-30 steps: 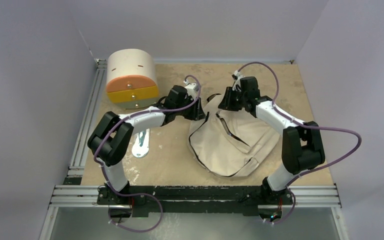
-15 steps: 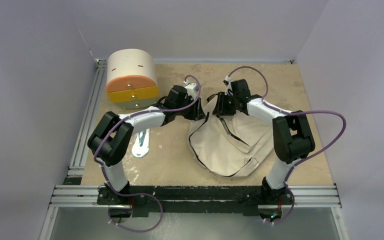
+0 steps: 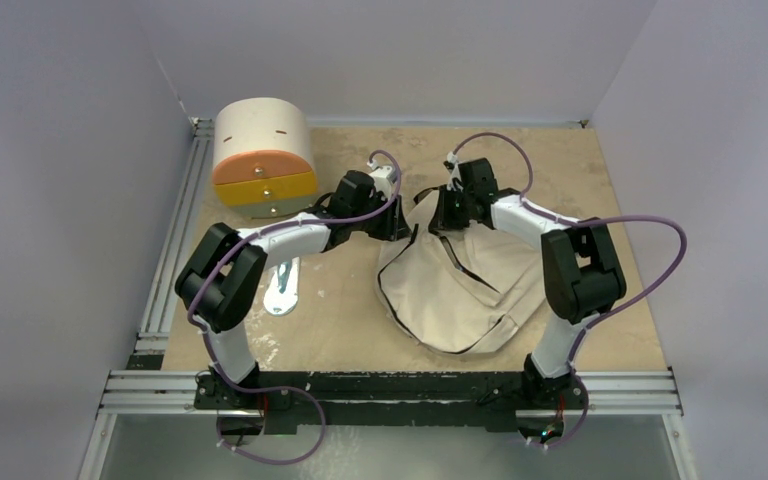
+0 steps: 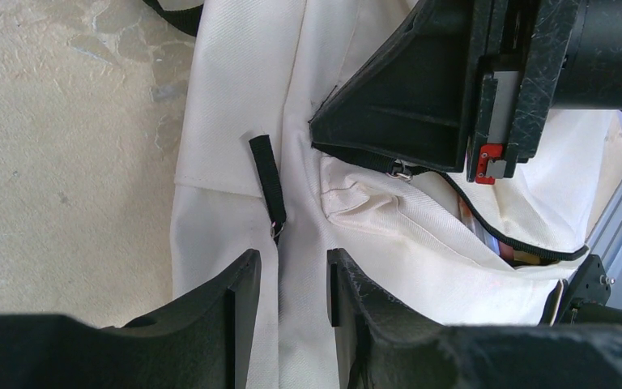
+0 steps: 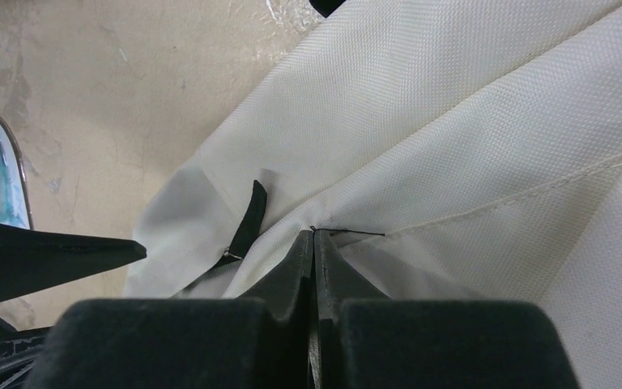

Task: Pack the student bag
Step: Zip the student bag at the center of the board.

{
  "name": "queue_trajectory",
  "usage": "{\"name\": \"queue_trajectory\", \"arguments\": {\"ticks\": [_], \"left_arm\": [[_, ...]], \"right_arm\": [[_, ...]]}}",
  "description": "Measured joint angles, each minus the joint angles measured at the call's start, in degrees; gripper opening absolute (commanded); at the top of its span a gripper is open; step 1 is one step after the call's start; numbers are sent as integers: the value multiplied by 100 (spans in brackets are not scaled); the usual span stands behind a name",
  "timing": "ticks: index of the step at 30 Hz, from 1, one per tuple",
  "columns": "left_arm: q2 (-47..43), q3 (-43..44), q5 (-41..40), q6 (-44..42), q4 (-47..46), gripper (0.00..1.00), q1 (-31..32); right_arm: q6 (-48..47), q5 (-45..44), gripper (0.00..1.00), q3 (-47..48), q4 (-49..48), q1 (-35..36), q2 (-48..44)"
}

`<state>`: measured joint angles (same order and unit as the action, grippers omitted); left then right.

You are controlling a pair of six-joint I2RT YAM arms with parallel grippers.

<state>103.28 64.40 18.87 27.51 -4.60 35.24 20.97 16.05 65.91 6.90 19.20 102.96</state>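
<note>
Right gripper [image 5: 313, 237]: fingers pressed tight together, no gap, nipping the student bag [image 3: 460, 290] at a seam on its far end. In the left wrist view a small metal zipper slider [image 4: 402, 169] sits right at those fingertips. Likely that is what is pinched, but the contact itself is hidden.

Left gripper [image 4: 291, 279]: fingers stand narrowly apart with bag cloth running through the gap. Cannot tell whether the cloth is nipped or only straddled. A black pull tab [image 4: 267, 182] lies on the fabric just beyond the tips. The two grippers are close together but apart, both at the bag's far end.

The bag lies slumped flat at mid-bench, nearer the right edge, with its bulk reaching toward the near edge.

Zipper line [image 4: 526, 250] gapes beside the right gripper. A sliver of coloured contents [image 4: 486, 235] shows inside, too little to name.

Drawer box [image 3: 263, 170] stands at the far left corner, with no drawer visibly pulled out. A white and blue item [image 3: 282, 288] lies flat on the bench [image 3: 600, 180], left of the bag and well apart from it, under the left forearm.

Judgement: partly packed. Something is in the bag, but its mouth is not closed. The loose item may yet need to go in. Zipping up is left.
</note>
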Motion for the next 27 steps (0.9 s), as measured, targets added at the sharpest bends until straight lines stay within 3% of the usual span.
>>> {"name": "queue_trajectory", "arguments": {"ticks": [19,27], "left_arm": [[0,-2,50,50,-2,37,-37],[0,0,376,105,-387,54,-37]], "right_arm": [[61,-363,0,-4,72,2,-881],[85,-468,0,-101,94,2,-896]]}}
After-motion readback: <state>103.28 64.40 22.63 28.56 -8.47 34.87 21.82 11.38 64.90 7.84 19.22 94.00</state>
